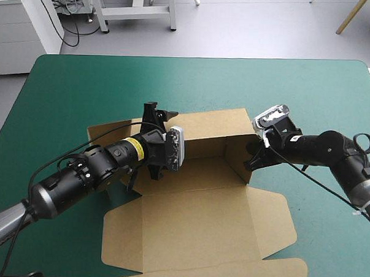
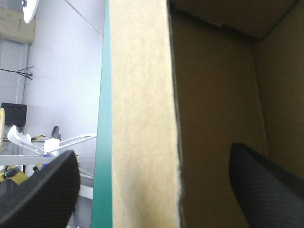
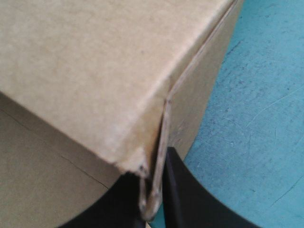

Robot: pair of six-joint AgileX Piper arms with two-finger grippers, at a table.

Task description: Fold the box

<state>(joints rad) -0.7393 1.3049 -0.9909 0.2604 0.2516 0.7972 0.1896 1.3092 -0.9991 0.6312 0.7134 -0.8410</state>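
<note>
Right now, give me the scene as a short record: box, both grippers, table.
box: brown board, partly folded; far and right walls raised
lid: flat on the table, toward the near edge
left gripper: open, fingers either side of a raised wall; contact unclear
right gripper: shut on the box, pinching a board edge at the right wall's corner
table: teal-green cover, box around the middle
</note>
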